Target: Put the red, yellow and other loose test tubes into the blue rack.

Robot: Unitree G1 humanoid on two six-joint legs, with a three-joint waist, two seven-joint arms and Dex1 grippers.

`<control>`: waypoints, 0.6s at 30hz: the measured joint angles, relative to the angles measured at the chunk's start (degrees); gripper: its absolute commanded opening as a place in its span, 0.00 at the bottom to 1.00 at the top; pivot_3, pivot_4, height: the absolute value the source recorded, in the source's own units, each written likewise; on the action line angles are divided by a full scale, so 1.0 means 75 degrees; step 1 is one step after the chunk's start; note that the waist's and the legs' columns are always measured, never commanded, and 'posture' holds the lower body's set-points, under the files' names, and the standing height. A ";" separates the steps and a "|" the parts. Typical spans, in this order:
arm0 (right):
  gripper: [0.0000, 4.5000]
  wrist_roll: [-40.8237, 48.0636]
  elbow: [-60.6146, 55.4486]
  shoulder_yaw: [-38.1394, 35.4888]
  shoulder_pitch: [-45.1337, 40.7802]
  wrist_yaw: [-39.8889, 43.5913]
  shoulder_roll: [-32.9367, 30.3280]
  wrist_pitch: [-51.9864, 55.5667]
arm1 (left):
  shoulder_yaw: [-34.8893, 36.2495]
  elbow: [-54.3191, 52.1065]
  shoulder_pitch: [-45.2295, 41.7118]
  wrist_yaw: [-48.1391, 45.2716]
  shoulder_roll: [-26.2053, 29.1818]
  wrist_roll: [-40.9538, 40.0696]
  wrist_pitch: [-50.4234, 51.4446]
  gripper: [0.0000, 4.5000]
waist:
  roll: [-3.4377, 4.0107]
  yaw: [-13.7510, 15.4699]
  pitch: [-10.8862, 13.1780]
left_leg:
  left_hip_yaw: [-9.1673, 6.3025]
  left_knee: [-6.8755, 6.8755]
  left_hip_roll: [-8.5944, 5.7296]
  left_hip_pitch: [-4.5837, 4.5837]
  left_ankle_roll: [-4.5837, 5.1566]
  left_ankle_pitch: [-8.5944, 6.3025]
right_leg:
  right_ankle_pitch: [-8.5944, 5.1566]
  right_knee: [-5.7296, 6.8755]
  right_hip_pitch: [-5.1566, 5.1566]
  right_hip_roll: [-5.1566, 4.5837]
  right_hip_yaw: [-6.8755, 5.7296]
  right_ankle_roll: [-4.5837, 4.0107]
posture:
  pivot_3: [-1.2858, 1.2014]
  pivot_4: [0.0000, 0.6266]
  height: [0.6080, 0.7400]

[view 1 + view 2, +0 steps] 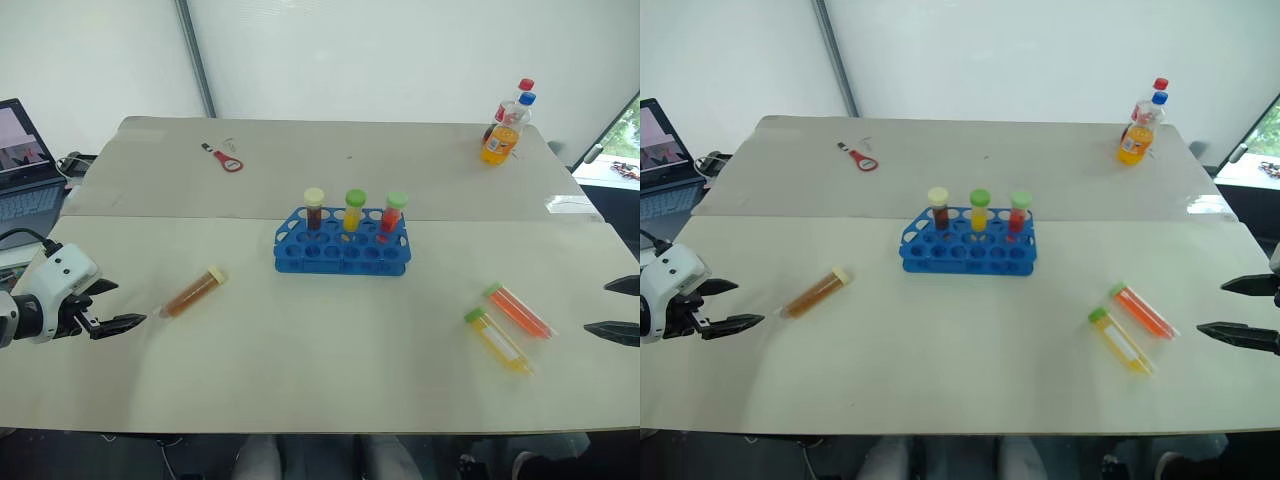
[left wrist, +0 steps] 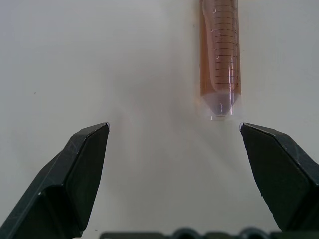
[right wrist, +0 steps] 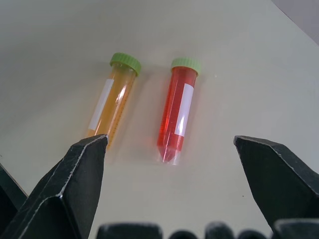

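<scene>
1. White walls backed a pale cream table (image 1: 330, 370) made of two tops butted together, with a seam running across behind the rack.
2. One blue rack (image 1: 342, 242) stood near the middle of the table, just in front of that seam, and held three upright tubes in its back row: one dark brown with a cream cap (image 1: 314, 208), one yellow with a green cap (image 1: 354, 210), one red with a green cap (image 1: 393, 213).
3. Three loose test tubes lay flat on the table.
4. One amber-brown tube (image 1: 194, 292) with a cream cap lay to the left of the rack, well apart from it; in the left wrist view its pointed tip faced the gripper.
5. Two green-capped tubes lay side by side, near each other but apart, to the right front of the rack: one orange-red tube (image 1: 519, 310) and one yellow tube (image 1: 497, 340).
6. One left gripper (image 1: 112, 305) hovered at the table's left edge, jaws spread wide and empty, near the amber-brown tube.
7. One right gripper (image 1: 622, 308) hovered at the right edge, jaws also spread wide and holding nothing, near the two green-capped tubes.
8. Two bottles stood together at the far right corner: an orange soda bottle (image 1: 502, 135) with a blue cap and another with a red cap (image 1: 526, 86) just behind it.
9. One red-handled tool (image 1: 224, 158) lay on the far left part, and one laptop (image 1: 25, 165) sat beyond the left edge.
</scene>
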 measured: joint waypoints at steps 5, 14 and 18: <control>1.00 -0.0044 0.0070 0.0000 0.0000 -0.0001 0.0001 -0.0052 | 0.0172 0.0024 0.0095 -0.0120 -0.0002 -0.0168 0.0061 0.99 | 0.0000 -0.0005 0.0000 | 0.0000 0.0000 0.0000 0.0000 0.0000 0.0000 | 0.0000 0.0000 -0.0001 0.0000 0.0000 0.0000 | 0.52 0.24 1.00; 1.00 -0.0112 0.0296 -0.0001 0.0000 -0.0017 0.0002 -0.0080 | 0.0476 -0.0193 0.0180 -0.0315 -0.0061 -0.0493 0.0251 0.99 | 0.0000 0.0026 0.0000 | 0.0001 0.0007 0.0000 -0.0001 -0.0001 0.0000 | 0.0000 0.0002 0.0003 -0.0001 -0.0001 0.0000 | 0.52 0.24 1.00; 1.00 -0.0122 0.0278 0.0107 -0.0224 -0.0064 0.0002 -0.0209 | 0.0173 -0.1757 -0.0601 -0.0177 -0.0341 -0.1268 0.1018 0.99 | 0.0000 0.0044 -0.0001 | 0.0000 0.0019 -0.0002 -0.0004 -0.0001 0.0001 | 0.0002 0.0003 0.0011 -0.0001 0.0006 0.0003 | 0.52 0.24 1.00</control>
